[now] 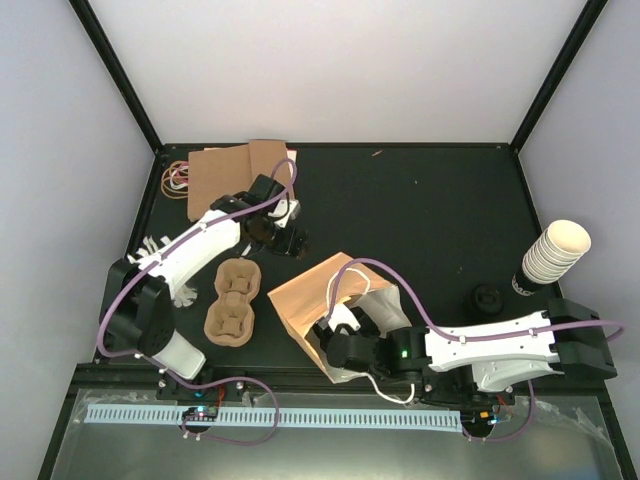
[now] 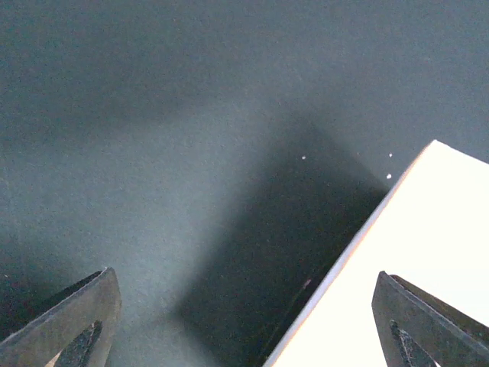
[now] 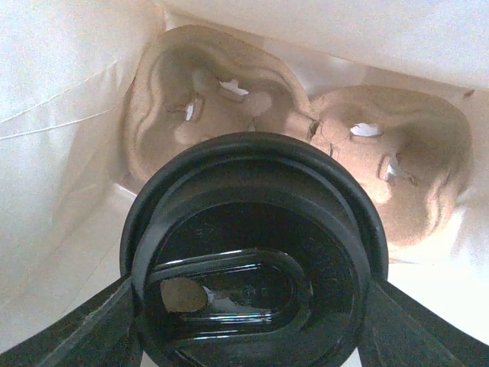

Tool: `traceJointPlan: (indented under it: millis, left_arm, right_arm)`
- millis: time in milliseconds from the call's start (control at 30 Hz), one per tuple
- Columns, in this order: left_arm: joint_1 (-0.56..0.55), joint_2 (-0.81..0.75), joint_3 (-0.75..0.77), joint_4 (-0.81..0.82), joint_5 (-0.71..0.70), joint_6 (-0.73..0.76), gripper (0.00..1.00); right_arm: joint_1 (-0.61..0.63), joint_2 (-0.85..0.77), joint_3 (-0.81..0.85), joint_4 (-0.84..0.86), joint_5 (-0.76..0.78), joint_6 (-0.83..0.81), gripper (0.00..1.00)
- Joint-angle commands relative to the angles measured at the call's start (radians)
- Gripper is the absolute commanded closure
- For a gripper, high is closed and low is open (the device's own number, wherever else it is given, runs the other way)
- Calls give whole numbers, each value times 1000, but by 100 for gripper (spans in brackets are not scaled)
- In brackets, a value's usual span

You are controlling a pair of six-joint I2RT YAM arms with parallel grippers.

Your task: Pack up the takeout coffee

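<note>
One takeout coffee (image 3: 248, 260), a dark cup with a round black lid, fills the right wrist view. My right gripper (image 3: 248, 325) is shut on it, a finger on each side. It hangs inside the brown paper bag (image 1: 305, 295), above a brown pulp tray (image 3: 382, 153) at the bag's bottom. Another black-lidded coffee (image 1: 488, 298) stands on the table at the right. My left gripper (image 1: 288, 240) is open over the dark table behind the bag, with nothing between its fingers (image 2: 69, 321). A bright pale edge (image 2: 428, 245) shows beside it.
A second pulp tray (image 1: 232, 300) lies on the table by the left arm. Flat brown bags (image 1: 235, 170) and rubber bands (image 1: 178, 178) lie at the back left. A stack of cream lidless cups (image 1: 553, 255) leans at the right edge.
</note>
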Motion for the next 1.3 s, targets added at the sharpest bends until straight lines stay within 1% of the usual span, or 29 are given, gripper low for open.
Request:
traceJointPlan:
  millis: [0,133,300,400,467,633,667,767,800,933,1000,1167,1267]
  left_arm:
    - [-1,-22,24,-41,77,6,8]
    - [-3,-120,-26,-37,85,-36,8]
    - [3,-300,-103,-97,-19,-153,7]
    - [5,-409,-143,-155,-36,-209,11]
    - [5,-453,-168,-197,-13,-237,21]
    - [5,-536,-229,-322,-26,-297,53]
    - [5,-557,-246,-332,-29,-311,64]
    - [5,-605,-308,-342,-20,-335,90]
    - [5,-610,-335,-329,-2,-339,97]
    - [0,-594,-466,-192,109,-369,98]
    - [-11,-582,-493,-116,109,-391,98]
    - [-30,-530,-518,-8,96,-408,98]
    - [-58,-470,-522,49,93,-413,99]
  right_arm:
    - [5,20,14,-16,77,52,46]
    - [-4,-15,-11,24,80,46,45]
    - [-20,14,28,-7,103,48,46]
    - [-21,32,46,-18,104,58,46]
    - [-23,42,52,-20,100,62,46]
    - [-23,52,63,-23,96,63,46]
    - [-22,52,63,-23,96,63,46]
    - [-23,54,67,-26,93,63,46]
    - [-22,55,69,-27,92,63,46]
    - [-23,57,72,-18,77,50,46]
    - [-23,59,78,-22,75,43,46]
    - [-22,50,88,-28,59,33,46]
    - [-18,45,95,-27,42,32,46]
